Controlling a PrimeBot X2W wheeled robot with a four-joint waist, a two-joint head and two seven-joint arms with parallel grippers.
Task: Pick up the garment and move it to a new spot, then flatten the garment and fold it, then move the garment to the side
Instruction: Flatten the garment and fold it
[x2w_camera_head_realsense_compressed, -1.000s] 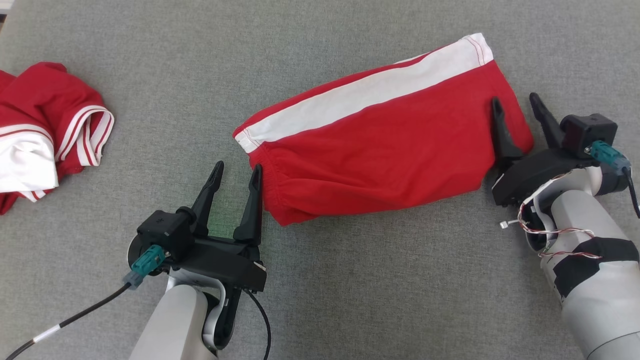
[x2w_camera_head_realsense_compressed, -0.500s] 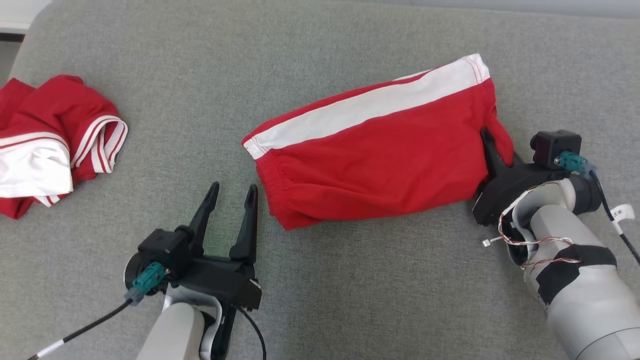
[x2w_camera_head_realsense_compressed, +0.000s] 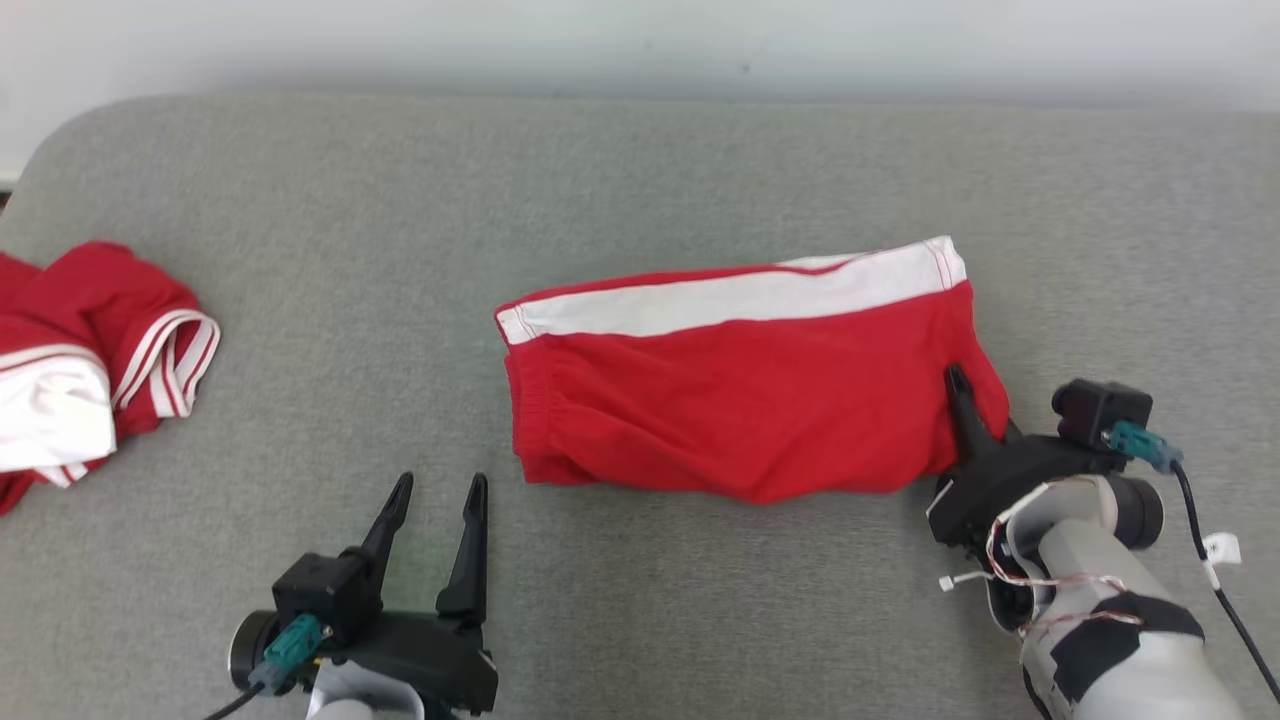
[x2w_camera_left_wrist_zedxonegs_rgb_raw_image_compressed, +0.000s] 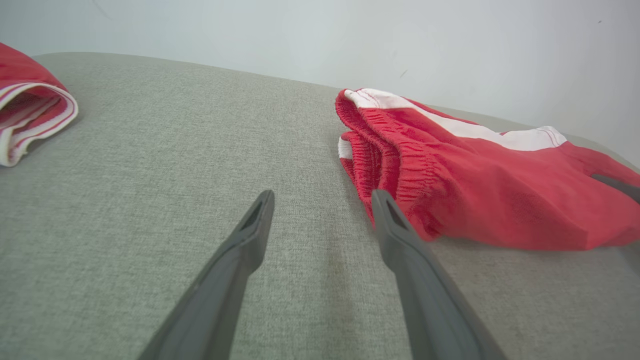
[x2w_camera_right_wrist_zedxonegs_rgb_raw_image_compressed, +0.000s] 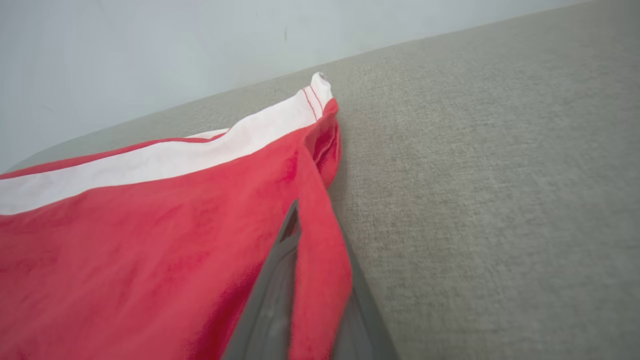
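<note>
The grey surface (x2w_camera_head_realsense_compressed: 700, 180) ends at its far side against a pale wall (x2w_camera_head_realsense_compressed: 640, 40) and curves off at a rounded corner on the far left. The garment (x2w_camera_head_realsense_compressed: 740, 410), red with a white stripe (x2w_camera_head_realsense_compressed: 730, 300) along its far edge, lies folded right of centre. A second garment (x2w_camera_head_realsense_compressed: 90, 360), red and white and crumpled, sits at the left edge. Bare cloth runs between the two, beyond the folded one to the wall, and to its right. From the head the folded piece reads as a flat oblong. The left wrist view shows instead the stacked, gathered layers of its waistband (x2w_camera_left_wrist_zedxonegs_rgb_raw_image_compressed: 380, 145), and one dark finger of the other arm at its far end. The right wrist view shows the pinch itself: a strip of red cloth runs down between the two fingers, with the stitched hem corner (x2w_camera_right_wrist_zedxonegs_rgb_raw_image_compressed: 315, 95) beyond. The left gripper (x2w_camera_head_realsense_compressed: 440, 482) stands with its fingers spread wide and nothing between them, near the surface and just short of the waistband end. The right gripper (x2w_camera_head_realsense_compressed: 958, 400) is closed tight on the garment's right end, one finger on top, the other under the cloth.
</note>
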